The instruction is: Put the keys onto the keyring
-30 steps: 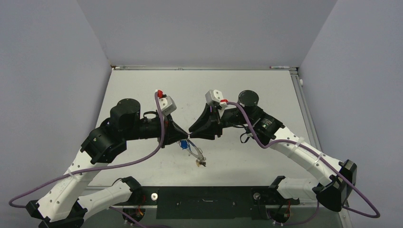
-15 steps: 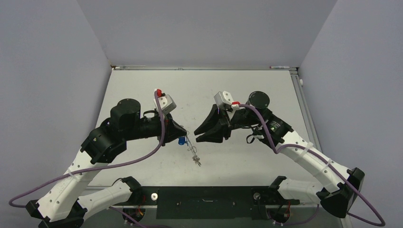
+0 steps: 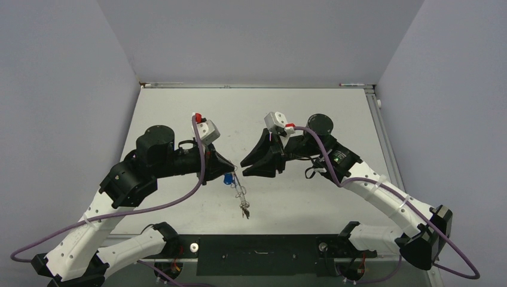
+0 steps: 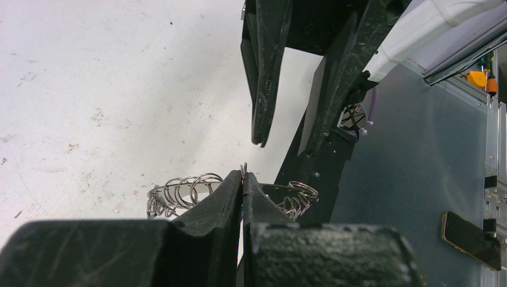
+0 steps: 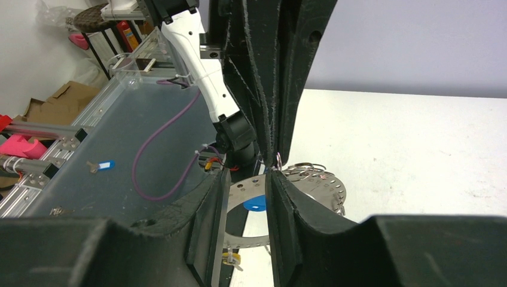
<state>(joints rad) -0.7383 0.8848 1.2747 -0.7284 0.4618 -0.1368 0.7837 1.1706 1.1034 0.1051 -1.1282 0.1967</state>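
At the middle of the tabletop point(image 3: 311, 107), the two arms meet nose to nose. My left gripper point(image 3: 234, 170) has its jaws pressed together on the keyring point(image 3: 238, 186), pinching the thin wire right at the tips. The left wrist cam shows that clearly: the wire pokes up out of the seam between the two black fingers point(image 4: 209, 203). The right gripper point(image 3: 243, 168) sits just beside it, facing it, jaws spread and holding nothing. On its own cam the pads point(image 5: 206, 221) stand apart, with the left gripper's tip showing just beyond the gap.

From above, the keyring hangs off the left tips and reads as a thin line, so I'm seeing it about edge-on. Its long axis runs from the tips toward the near edge of the tabletop, drifting a bit right. The keys point(image 3: 244, 209) are bunched at the low end and point the same way. A blue key head point(image 3: 228, 177) sits just below the left tips, on the left side of the wire. The bottom of the bunch hangs well above the tabletop.

The right wrist cam catches the hoop more face-on, as a silvery arc, with a yellow head point(image 5: 231, 258) low down on it. On the left wrist cam there are small wire rings point(image 4: 185, 190) on either side of the pinch.
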